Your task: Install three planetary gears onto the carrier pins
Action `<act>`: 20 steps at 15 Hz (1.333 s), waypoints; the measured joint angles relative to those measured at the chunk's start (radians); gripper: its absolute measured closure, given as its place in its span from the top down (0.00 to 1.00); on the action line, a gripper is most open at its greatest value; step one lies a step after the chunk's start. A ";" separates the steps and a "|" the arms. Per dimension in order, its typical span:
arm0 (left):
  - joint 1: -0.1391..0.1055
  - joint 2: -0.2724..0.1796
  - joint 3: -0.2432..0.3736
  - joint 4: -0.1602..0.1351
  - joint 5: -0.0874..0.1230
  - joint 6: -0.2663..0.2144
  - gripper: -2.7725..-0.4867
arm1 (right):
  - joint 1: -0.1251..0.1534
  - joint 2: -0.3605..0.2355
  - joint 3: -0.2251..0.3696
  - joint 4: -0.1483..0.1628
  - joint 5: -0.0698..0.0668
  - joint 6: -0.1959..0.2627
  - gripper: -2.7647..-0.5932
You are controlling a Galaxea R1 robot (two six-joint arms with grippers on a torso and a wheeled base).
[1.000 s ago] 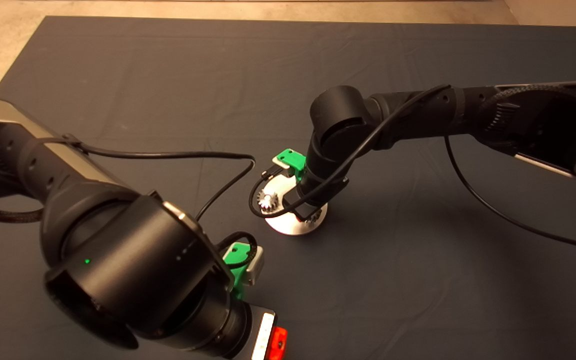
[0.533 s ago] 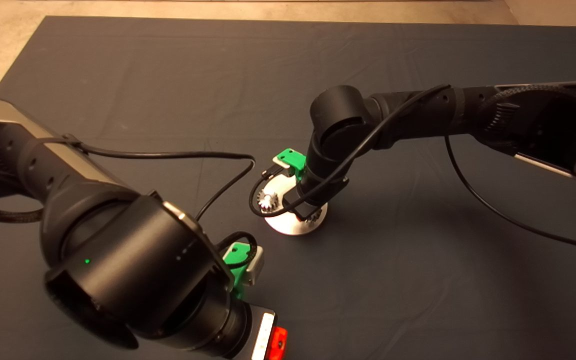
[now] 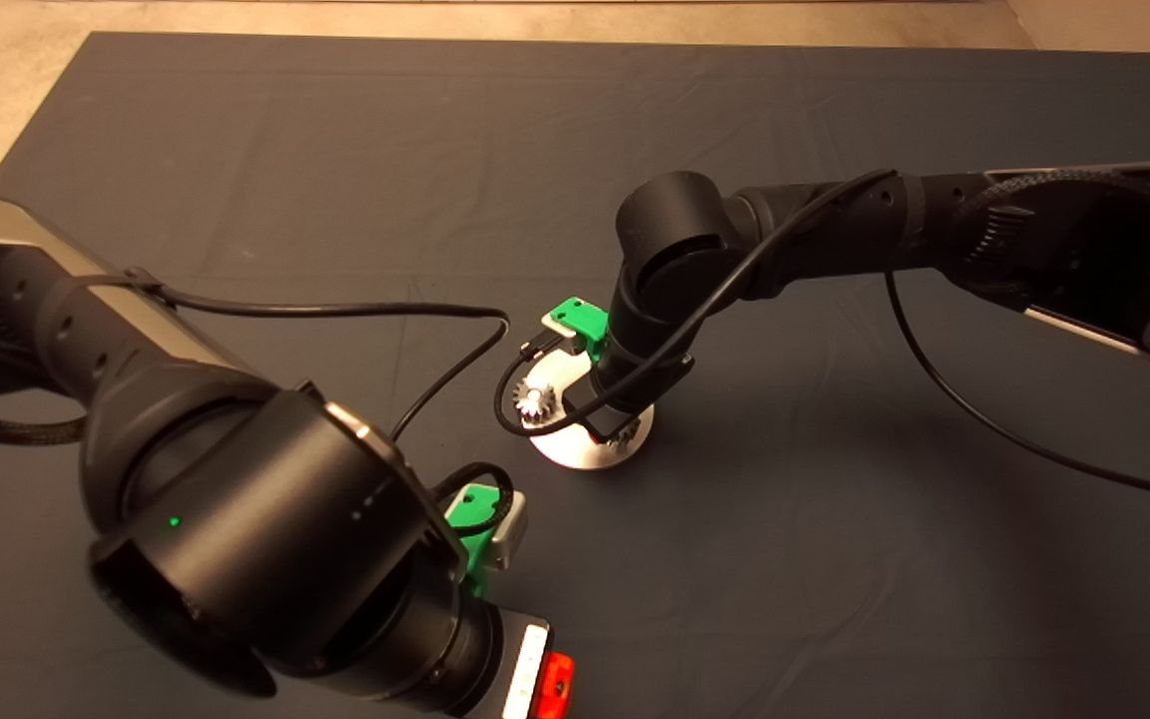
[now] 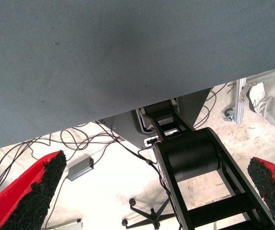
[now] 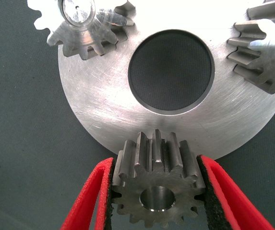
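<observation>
The silver disc (image 5: 99,96) with a large central hole lies on the mat, and it also shows in the head view (image 3: 575,451). One planetary gear (image 5: 79,21) sits on a carrier pin (image 5: 77,9) whose top shows in its bore. A second gear (image 5: 264,48) sits at the disc's other side. They also show in the head view as the first gear (image 3: 534,401) and the second gear (image 3: 623,431). My right gripper (image 5: 156,163) is shut on a third gear (image 5: 156,191), held upright at the disc's rim. No pin shows under it. My left gripper (image 4: 151,191) is open and empty.
The right wrist (image 3: 645,330) stands right over the disc and hides part of it in the head view. The left arm (image 3: 266,559) is parked at the mat's front left, its wrist view looking past the mat's edge (image 4: 127,110) at cables on the floor.
The right wrist has shifted very slightly to the left over the disc with the gear in it. The left arm has not moved.
</observation>
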 joint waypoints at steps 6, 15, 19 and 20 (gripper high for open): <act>0.000 0.000 0.000 0.000 0.000 0.000 0.99 | 0.000 0.003 0.000 0.000 0.000 0.003 0.18; 0.000 0.000 0.000 0.000 0.000 0.000 0.99 | 0.000 0.003 0.003 0.010 0.000 0.008 0.18; 0.000 0.000 0.000 0.000 0.000 0.000 0.99 | 0.000 0.002 0.003 0.029 0.000 0.011 0.18; 0.000 0.000 0.000 0.000 0.000 0.000 0.99 | 0.000 0.002 0.003 0.033 0.000 0.011 0.18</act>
